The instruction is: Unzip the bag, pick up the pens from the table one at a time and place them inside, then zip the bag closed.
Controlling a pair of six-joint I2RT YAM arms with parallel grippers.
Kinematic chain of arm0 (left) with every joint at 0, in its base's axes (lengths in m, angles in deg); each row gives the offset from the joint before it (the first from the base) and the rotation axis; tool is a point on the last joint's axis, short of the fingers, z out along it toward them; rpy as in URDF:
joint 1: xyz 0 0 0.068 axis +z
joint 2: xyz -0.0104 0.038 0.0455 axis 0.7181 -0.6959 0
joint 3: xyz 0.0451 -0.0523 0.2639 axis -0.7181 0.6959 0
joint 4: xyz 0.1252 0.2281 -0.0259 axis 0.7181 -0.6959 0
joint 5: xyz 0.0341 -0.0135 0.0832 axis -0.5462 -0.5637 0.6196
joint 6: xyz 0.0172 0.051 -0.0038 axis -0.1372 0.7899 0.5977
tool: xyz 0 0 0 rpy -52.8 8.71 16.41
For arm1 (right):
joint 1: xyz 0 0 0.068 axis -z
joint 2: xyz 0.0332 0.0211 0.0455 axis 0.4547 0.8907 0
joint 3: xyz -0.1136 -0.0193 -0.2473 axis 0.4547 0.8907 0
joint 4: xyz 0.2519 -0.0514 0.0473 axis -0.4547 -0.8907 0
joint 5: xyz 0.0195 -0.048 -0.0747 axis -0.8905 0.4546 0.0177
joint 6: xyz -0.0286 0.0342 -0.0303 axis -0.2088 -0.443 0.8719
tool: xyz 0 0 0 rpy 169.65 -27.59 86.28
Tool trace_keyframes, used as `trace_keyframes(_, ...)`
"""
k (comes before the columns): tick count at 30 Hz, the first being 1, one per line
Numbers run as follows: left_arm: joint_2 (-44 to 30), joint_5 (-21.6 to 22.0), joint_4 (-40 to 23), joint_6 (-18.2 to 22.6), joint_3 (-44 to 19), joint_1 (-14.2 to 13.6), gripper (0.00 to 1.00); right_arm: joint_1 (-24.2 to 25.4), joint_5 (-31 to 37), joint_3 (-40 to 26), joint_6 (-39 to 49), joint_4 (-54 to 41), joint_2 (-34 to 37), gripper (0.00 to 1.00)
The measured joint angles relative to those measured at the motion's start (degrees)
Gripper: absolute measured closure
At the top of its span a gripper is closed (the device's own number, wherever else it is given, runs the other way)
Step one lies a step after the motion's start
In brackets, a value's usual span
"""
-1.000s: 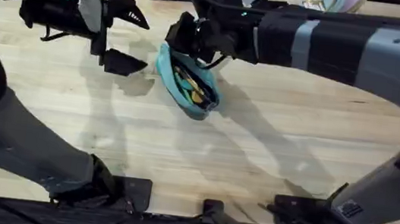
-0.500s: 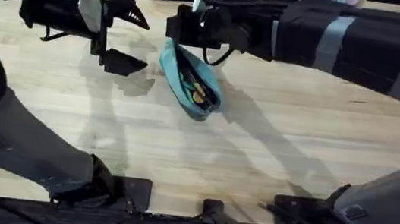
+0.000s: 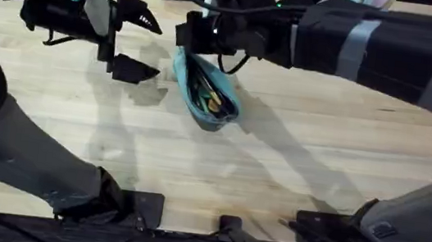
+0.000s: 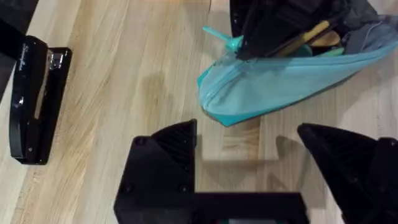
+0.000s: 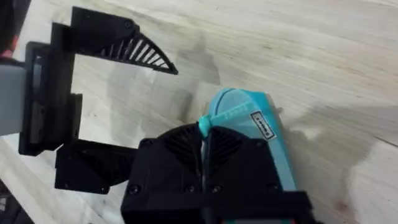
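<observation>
Lying on the table [image 3: 293,164], mid-left: the bag [image 3: 206,89], teal, unzipped, mouth gaping. Holding the pens [image 3: 206,97] inside, yellow and green among them, exact count unclear. Hovering just left of the bag: left gripper [image 3: 131,40], fingers spread wide, gripping nothing. Pinching the teal zipper pull [image 5: 204,124] at the bag's far end: right gripper [image 5: 203,148], fingers pressed together. Sitting farther off: black stapler [image 4: 32,98].

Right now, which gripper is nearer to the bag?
Right. The right gripper is shut on the zipper tab at the bag's far end; the left gripper hangs open beside it.
</observation>
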Motion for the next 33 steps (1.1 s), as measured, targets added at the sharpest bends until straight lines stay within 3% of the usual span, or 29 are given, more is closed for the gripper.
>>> trace_keyframes(6, 0.00, -1.18, 0.22, -0.02, 0.00, -1.81, 0.007, -0.09, -0.26, 0.00, 0.36, -0.06, 0.00, 0.970)
trace_keyframes(10, 0.00, -1.51, 1.90, 0.00, 0.00, -4.43, 0.007, -0.09, -0.39, 0.00, 0.38, -0.06, 0.00, 0.970)
trace_keyframes(11, 0.00, -1.64, 4.60, -0.38, 0.00, -6.78, 0.007, -0.09, -0.41, 0.00, 0.38, -0.09, 0.00, 0.970)
trace_keyframes(18, -0.22, -1.20, 8.81, -4.59, -0.02, -8.04, 0.007, -0.09, -0.41, 0.00, 0.38, -0.06, 0.00, 0.970)
trace_keyframes(26, -3.79, -1.22, 10.12, -6.13, -0.04, -10.15, 0.007, -0.09, -0.41, 0.00, 0.38, -0.09, 0.00, 0.970)
trace_keyframes(29, -4.43, -1.22, 9.67, -6.35, -0.04, -10.78, 0.164, -0.09, -0.39, 0.00, 0.43, -0.09, 0.00, 0.970)
trace_keyframes(31, -4.72, -1.31, 9.45, -6.66, -0.04, -11.10, 0.368, -0.09, -0.39, 0.00, 0.59, -0.09, 0.00, 0.970)
trace_keyframes(33, -4.72, -1.48, 9.44, -6.74, -0.04, -11.10, 0.472, -0.09, -0.39, 0.00, 0.62, -0.09, 0.01, 0.970)
